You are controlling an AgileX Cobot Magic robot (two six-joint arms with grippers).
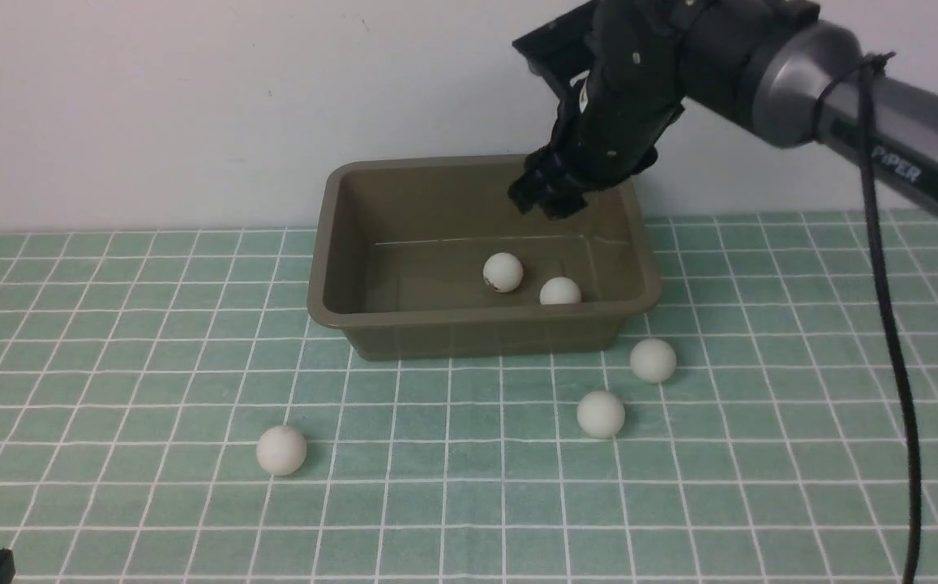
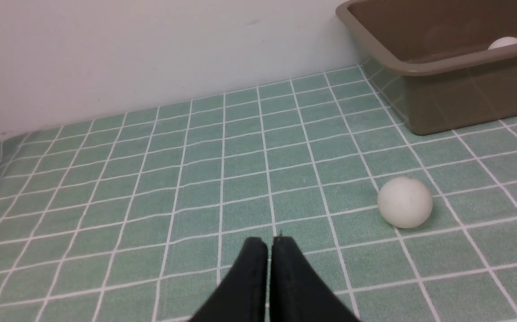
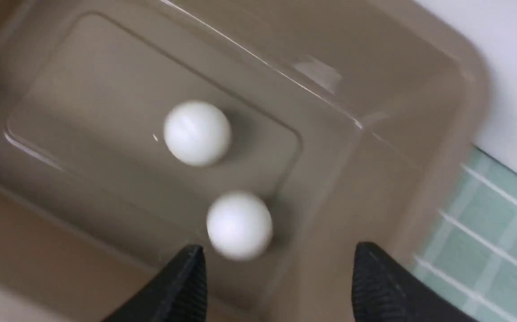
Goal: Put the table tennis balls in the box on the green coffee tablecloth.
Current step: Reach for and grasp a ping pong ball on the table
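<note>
The olive-brown box (image 1: 339, 243) stands on the green coffee tablecloth (image 1: 112, 324) near the back wall. Two table tennis balls lie inside it: one with a small dark mark (image 1: 503, 272) and one by the front wall (image 1: 560, 291); both show in the right wrist view (image 3: 197, 133) (image 3: 239, 225). Three balls rest on the cloth: front left (image 1: 280, 449), front middle (image 1: 600, 414) and by the box's right corner (image 1: 653, 359). My right gripper (image 1: 548, 199) hangs open above the box's back right part, holding nothing. My left gripper (image 2: 270, 243) is shut and empty, well above the cloth, at its front left corner.
A pale wall runs close behind the box. The right arm's black cable (image 1: 882, 284) hangs down over the right side of the cloth. The box's rim (image 2: 419, 69) shows in the left wrist view.
</note>
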